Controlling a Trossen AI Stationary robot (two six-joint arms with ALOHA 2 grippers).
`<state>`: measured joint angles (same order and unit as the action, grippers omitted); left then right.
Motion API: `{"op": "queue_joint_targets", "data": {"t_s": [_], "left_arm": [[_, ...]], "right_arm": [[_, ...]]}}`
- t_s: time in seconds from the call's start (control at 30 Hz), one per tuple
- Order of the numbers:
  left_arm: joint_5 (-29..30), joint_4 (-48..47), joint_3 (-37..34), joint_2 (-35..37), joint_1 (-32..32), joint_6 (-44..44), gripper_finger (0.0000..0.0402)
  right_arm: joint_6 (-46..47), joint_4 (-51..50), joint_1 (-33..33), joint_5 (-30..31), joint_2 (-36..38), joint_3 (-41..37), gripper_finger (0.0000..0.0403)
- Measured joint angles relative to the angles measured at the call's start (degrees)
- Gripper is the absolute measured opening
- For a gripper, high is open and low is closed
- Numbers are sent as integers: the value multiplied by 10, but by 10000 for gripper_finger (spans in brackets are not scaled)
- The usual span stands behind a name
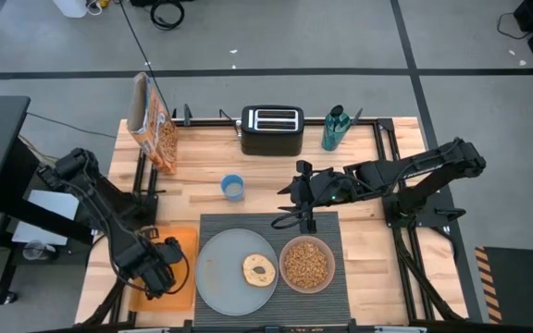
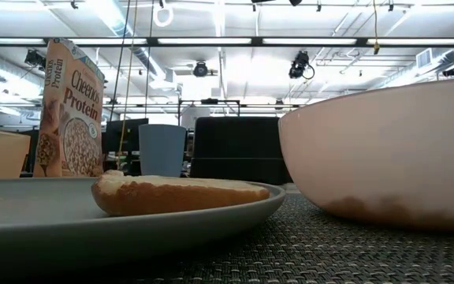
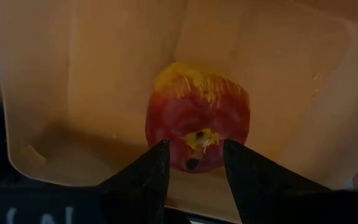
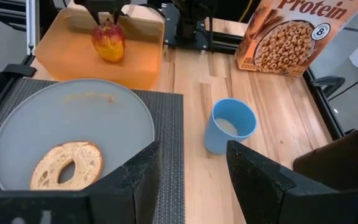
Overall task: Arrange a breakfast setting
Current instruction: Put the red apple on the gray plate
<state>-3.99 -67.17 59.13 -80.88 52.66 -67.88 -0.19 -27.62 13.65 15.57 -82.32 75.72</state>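
A red and yellow apple sits on the floor of an orange tray at the near left; in the high view my left arm hides it. My left gripper points straight down over it, part open just above its top. My right gripper hovers open above the far edge of the dark placemat, with nothing between its fingers. On the placemat lie a pale grey plate with a bagel half and a pink bowl of cereal. The orange cereal box stands at the far left. My left gripper has its two fingers just above the apple's top, one on each side of the stem dimple. The fingers come from above, pointing down. In the right wrist view the apple stands upright with its underside on the tray floor.
A black toaster and a teal cup of utensils stand along the far edge. A small blue cup stands between the toaster and the placemat. Bare wood lies right of the placemat.
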Motion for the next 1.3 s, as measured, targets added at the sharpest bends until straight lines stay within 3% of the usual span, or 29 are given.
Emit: {"op": "queue_joint_targets", "data": {"t_s": [0.27, 0.97, 1.17, 1.3], "left_arm": [[-18, -1, 0, -5, 1, -1, 143], [-36, 6, 0, -5, 0, 39, 19], [-64, -11, 14, -5, -11, 67, 18], [-70, -85, 63, -5, -22, 81, 18]], "right_arm": [[2, 14, -4, 0, 0, -28, 187], [7, 23, -15, -2, 0, -35, 187], [6, 24, -15, -2, 0, -35, 187], [6, 28, -15, -2, 0, -35, 187]]}}
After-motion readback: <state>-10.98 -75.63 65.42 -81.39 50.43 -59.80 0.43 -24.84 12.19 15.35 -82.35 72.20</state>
